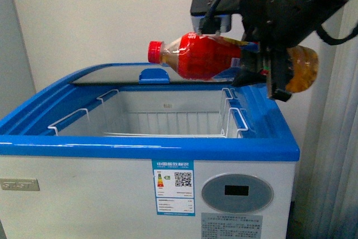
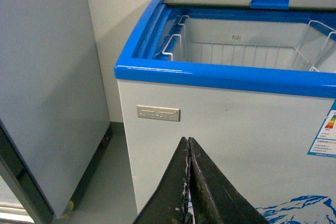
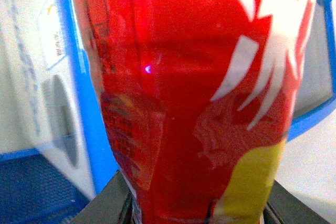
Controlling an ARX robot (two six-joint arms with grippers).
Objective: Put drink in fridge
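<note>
The drink bottle (image 1: 210, 56), red-labelled with a red cap and amber liquid, lies on its side in the air over the fridge's right rear corner, cap pointing left. My right gripper (image 1: 263, 62) is shut on its body; in the right wrist view the label (image 3: 194, 93) fills the picture. The fridge (image 1: 145, 144) is a white chest with a blue rim; its glass lid (image 1: 112, 74) is slid back, showing white wire baskets (image 1: 168, 118). My left gripper (image 2: 189, 148) is shut on nothing, low in front of the fridge's white front wall (image 2: 236, 124).
A taller grey-white cabinet (image 2: 47, 87) stands just left of the fridge with a narrow floor gap between them. A plain wall runs behind. A grey oval display panel (image 1: 237, 192) and a sticker (image 1: 174, 195) mark the fridge front.
</note>
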